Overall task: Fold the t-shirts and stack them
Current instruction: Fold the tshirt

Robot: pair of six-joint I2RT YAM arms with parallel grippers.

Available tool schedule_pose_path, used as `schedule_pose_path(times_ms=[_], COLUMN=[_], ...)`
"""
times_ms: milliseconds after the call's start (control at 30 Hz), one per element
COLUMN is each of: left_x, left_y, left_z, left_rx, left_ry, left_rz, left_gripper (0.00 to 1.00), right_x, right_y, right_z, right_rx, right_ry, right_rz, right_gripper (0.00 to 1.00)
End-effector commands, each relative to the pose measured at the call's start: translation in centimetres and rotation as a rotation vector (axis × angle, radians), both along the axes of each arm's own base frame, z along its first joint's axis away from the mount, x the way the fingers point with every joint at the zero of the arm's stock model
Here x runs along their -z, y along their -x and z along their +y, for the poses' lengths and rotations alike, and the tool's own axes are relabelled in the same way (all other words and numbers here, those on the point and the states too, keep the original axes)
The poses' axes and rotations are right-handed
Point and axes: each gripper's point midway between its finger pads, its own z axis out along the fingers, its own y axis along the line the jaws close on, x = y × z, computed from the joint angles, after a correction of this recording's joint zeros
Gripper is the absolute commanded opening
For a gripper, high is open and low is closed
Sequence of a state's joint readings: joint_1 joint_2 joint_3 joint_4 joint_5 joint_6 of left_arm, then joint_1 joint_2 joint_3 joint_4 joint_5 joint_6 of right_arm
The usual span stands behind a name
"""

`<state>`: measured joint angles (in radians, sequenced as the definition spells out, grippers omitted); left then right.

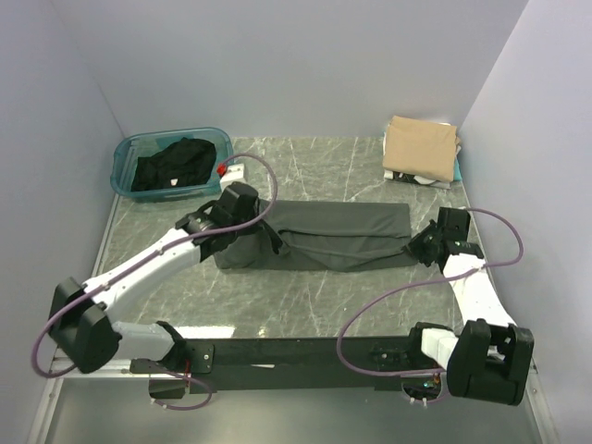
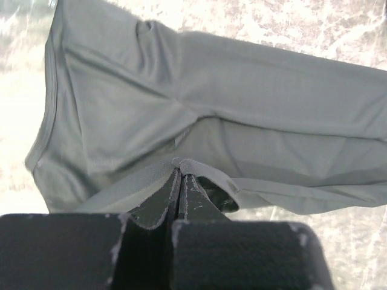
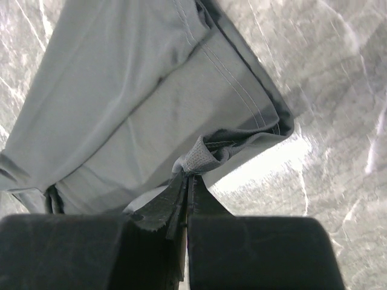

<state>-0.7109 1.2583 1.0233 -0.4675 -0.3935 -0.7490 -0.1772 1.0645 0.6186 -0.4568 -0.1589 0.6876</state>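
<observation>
The charcoal-grey t-shirt [image 1: 333, 236] lies folded into a long band across the middle of the table. My left gripper [image 1: 242, 228] is shut on its left end; the left wrist view shows the jaws pinching a cloth edge [image 2: 181, 166]. My right gripper [image 1: 418, 245] is shut on its right end, with a bunched hem [image 3: 202, 158] between the jaws. A black t-shirt [image 1: 172, 166] lies crumpled in the teal tub [image 1: 125, 153]. A folded tan t-shirt [image 1: 421, 143] tops a stack at the back right, with white and teal cloth [image 1: 457, 171] under it.
Grey walls close in the table on the left, back and right. The small white and red piece beside the tub is part of my left arm. The arm bases and a black rail [image 1: 305, 356] run along the near edge.
</observation>
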Motion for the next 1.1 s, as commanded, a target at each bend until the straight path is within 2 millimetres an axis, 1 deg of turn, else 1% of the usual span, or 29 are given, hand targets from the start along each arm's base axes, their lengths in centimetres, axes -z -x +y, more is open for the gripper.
schedule_pose_path(times_ms=[0, 33, 67, 133, 167, 233, 267, 333, 367, 400, 433, 467, 500, 533, 567, 600, 633, 667, 700, 767, 800, 833, 867, 900, 933, 967, 1000, 1033, 1067], left_x=[-2.5, -2.4, -1.7, -2.1, -1.3, -1.9, -1.1, -1.4, -0.3, -0.7, -0.4, 1.1, 0.9, 1.5, 3.3, 3.1, 3.4, 5.0, 4.0, 5.0, 3.6, 3.6, 2.9, 2.9, 2.6, 1.1, 2.3, 2.3, 0.4], left_y=[-2.8, -3.3, -4.0, -5.2, -6.0, -7.6, -8.2, -9.3, -10.0, -10.6, -11.2, -11.8, -12.4, -13.1, -13.7, -14.4, -15.1, -15.7, -16.8, -17.7, -18.6, -18.6, -18.7, -18.4, -18.0, -17.5, -16.4, -15.6, -14.9], left_z=[-1.5, -1.7, -1.6, -1.9, -1.7, -1.7, -1.8, -2.4, -2.6, -3.0, -2.8, -2.8, -2.8, -2.3, -2.2, -2.1, -1.6, -1.7, -2.0, -1.8, -2.0, -1.8, -1.9, -2.0, -2.2, -2.7, -2.3, -2.3, -2.7], left_rx=[0.091, 0.099, 0.116, 0.123, 0.125, 0.122, 0.138, 0.173, 0.185, 0.196, 0.193, 0.198, 0.187, 0.169, 0.157, 0.142, 0.119, 0.113, 0.106, 0.079, 0.064, 0.05, 0.037, 0.038, 0.045, 0.054, 0.051, 0.052, 0.055], left_ry=[-0.011, -0.013, -0.038, -0.039, -0.064, -0.068, -0.09, -0.086, -0.108, -0.104, -0.113, -0.137, -0.147, -0.157, -0.176, -0.18, -0.189, -0.199, -0.188, -0.203, -0.191, -0.195, -0.175, -0.164, -0.146, -0.091, -0.085, -0.062, 0.006], left_rz=[-0.08, -0.082, -0.07, -0.09, -0.077, -0.1, -0.088, -0.095, -0.077, -0.083, -0.076, -0.046, -0.039, -0.021, 0.02, 0.029, 0.038, 0.071, 0.048, 0.081, 0.054, 0.065, 0.056, 0.057, 0.053, 0.027, 0.058, 0.063, 0.029], left_gripper=[0.01, 0.01, 0.01, 0.01, 0.01, 0.01, 0.01, 0.01, 0.01, 0.01, 0.01, 0.01, 0.01, 0.02, 0.13, 0.23, 0.35, 0.64, 0.76, 0.93, 0.96, 0.99, 0.99, 0.99, 0.99, 0.99, 0.99, 0.99, 0.99], right_x=[-1.9, -2.1, -1.8, -2.0, -1.6, -1.8, -1.5, -1.6, -1.3, -1.2, -1.2, -0.8, -0.8, -0.9, -0.5, -0.7, -1.1, -1.0, -1.0, -2.0, -2.2, -3.1, -4.0, -4.4, -5.1, -5.9, -6.3, -6.8, -6.8], right_y=[-2.1, -2.4, -2.7, -3.3, -3.5, -4.2, -4.4, -4.9, -5.0, -5.2, -5.4, -5.5, -5.9, -6.2, -6.5, -6.9, -7.6, -7.9, -8.2, -9.0, -8.9, -9.3, -9.4, -9.3, -9.5, -9.5, -9.7, -9.8, -10.2], right_z=[-0.5, -0.6, -0.6, -0.7, -0.7, -0.8, -0.8, -1.0, -1.1, -1.2, -1.3, -1.4, -1.4, -1.4, -1.4, -1.5, -1.6, -1.7, -2.0, -2.4, -2.7, -3.0, -3.2, -3.2, -3.3, -3.0, -2.4, -2.0, -1.5], right_rx=[-0.011, -0.011, -0.013, -0.014, -0.015, -0.014, -0.013, -0.014, -0.01, -0.009, -0.008, -0.006, -0.001, -0.002, -0.007, -0.007, -0.009, -0.01, -0.008, -0.008, -0.021, -0.018, -0.023, -0.043, -0.052, -0.071, -0.112, -0.135, -0.163], right_ry=[0.027, 0.028, 0.024, 0.019, 0.016, 0.013, 0.012, 0.019, 0.021, 0.022, 0.025, 0.021, 0.018, 0.016, 0.013, 0.018, 0.022, 0.023, 0.038, 0.061, 0.082, 0.106, 0.126, 0.152, 0.176, 0.196, 0.221, 0.236, 0.247], right_rz=[-0.055, -0.056, -0.043, -0.045, -0.032, -0.036, -0.023, -0.02, -0.008, -0.001, -0.001, 0.011, 0.005, -0.001, 0.007, 0.002, -0.009, -0.006, -0.005, -0.023, -0.017, -0.033, -0.052, -0.062, -0.081, -0.107, -0.125, -0.139, -0.148], right_gripper=[0.0, 0.0, 0.0, 0.0, 0.0, 0.0, 0.0, 0.0, 0.0, 0.0, 0.0, 0.0, 0.0, 0.01, 0.06, 0.15, 0.18, 0.26, 0.3, 0.4, 0.5, 0.55, 0.61, 0.74, 0.78, 0.8, 0.82, 0.83, 0.84])
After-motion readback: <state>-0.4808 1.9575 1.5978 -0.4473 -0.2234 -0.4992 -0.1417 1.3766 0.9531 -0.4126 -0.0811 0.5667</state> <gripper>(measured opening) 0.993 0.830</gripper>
